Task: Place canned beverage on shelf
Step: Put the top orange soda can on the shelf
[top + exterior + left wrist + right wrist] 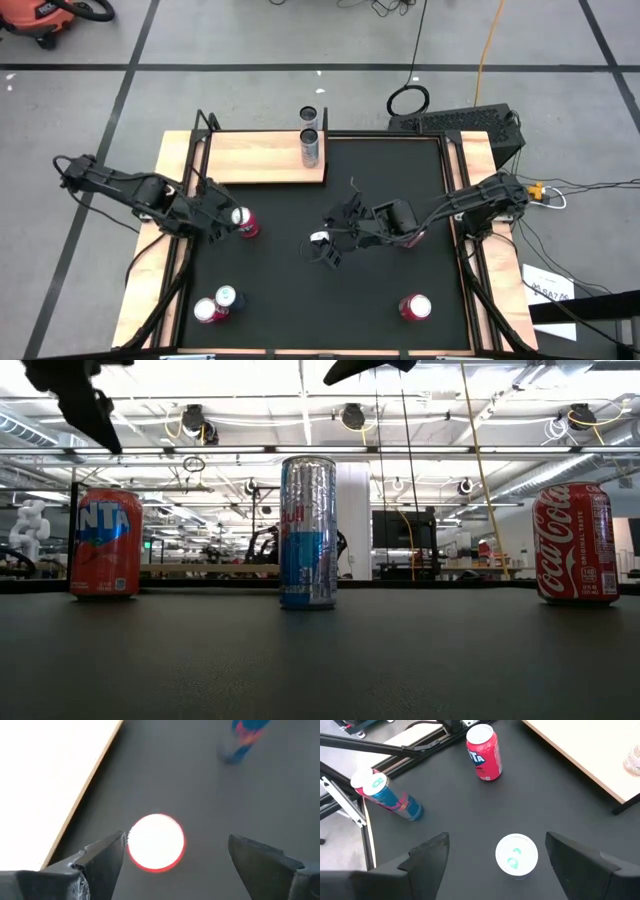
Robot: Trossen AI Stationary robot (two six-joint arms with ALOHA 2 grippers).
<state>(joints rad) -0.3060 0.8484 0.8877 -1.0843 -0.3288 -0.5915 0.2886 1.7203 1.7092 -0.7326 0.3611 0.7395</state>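
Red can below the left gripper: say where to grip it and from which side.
Grip the side wall just under the rim, coming straight down. The red can stands upright, round top facing the left gripper, whose open fingers straddle it.

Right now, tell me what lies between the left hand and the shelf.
Only bare black mat lies between the left hand and the shelf; the high view shows it.

Glossy metal cans point(308, 532), matt black mat point(330, 300), pale grained wooden shelf point(260, 160).
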